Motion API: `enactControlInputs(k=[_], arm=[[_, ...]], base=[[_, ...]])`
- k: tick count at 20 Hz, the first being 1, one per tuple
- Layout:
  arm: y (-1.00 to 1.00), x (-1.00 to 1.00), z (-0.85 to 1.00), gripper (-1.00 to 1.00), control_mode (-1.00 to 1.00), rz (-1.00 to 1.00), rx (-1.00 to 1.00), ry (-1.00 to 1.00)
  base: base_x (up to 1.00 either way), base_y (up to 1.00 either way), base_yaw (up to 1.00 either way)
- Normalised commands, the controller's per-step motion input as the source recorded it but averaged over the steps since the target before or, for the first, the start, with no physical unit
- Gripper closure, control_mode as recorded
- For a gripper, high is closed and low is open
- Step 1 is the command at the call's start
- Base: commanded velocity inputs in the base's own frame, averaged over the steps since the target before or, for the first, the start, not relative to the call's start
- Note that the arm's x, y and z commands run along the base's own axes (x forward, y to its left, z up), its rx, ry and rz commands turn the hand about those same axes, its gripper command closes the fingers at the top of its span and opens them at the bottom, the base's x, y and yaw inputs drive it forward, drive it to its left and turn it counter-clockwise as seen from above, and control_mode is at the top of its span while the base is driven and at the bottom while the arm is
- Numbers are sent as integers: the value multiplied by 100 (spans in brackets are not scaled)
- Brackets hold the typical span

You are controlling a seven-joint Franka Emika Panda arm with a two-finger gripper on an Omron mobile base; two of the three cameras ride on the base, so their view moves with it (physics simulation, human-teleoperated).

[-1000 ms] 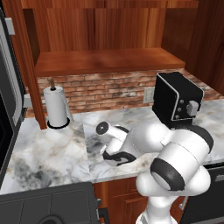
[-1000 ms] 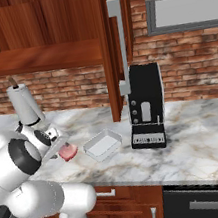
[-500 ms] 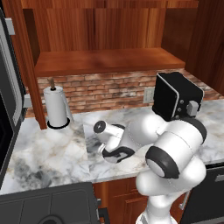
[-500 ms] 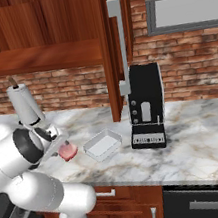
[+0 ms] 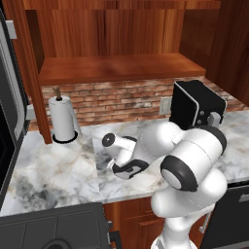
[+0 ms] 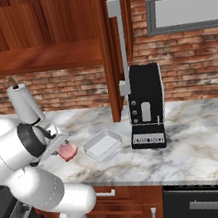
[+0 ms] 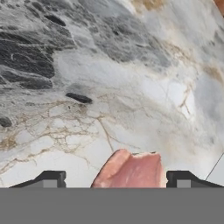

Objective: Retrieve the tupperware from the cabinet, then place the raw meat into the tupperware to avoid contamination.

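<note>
Hand view puts the raw meat (image 7: 131,169) squarely between the two dark fingertips (image 7: 51,179), which stand wide apart on either side of it with marble showing in the gaps; the jaws are spread and not pressed against the slab, so nothing is held. From the right base view the gripper (image 6: 61,145) sits low over the counter (image 6: 198,141), and the pink meat (image 6: 68,151) peeks out just below and to the right of it. The tupperware (image 6: 103,145) lies on the counter just right of the meat, empty and upright. Farther right stands a black coffee machine (image 6: 145,107), and at the far left a paper-towel roll (image 6: 23,101) stands near the brick wall. The cabinet (image 6: 55,24) hangs above, its door (image 6: 120,48) swung open toward the near side, its silver handle facing out. From the left base view the arm's white elbow covers the meat and the container.
</note>
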Motion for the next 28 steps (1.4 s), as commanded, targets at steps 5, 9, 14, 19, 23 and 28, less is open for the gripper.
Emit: enactControlInputs(k=[5, 9, 14, 19, 23, 28], arm=[[-9, 0, -14, -100, -100, -4, 0, 0], [-13, 0, -11, -100, -100, -4, 0, 0], [-17, -7, -5, -100, -100, -4, 0, 0], [-17, -14, -3, -100, -100, -3, 0, 0], [-18, -19, -6, -100, -100, -4, 0, 1], [-14, -17, -8, -100, -100, -3, 0, 1]], base=[[0, 0, 0], [0, 0, 0], [0, 0, 0], [0, 0, 0], [0, 0, 0], [0, 0, 0]])
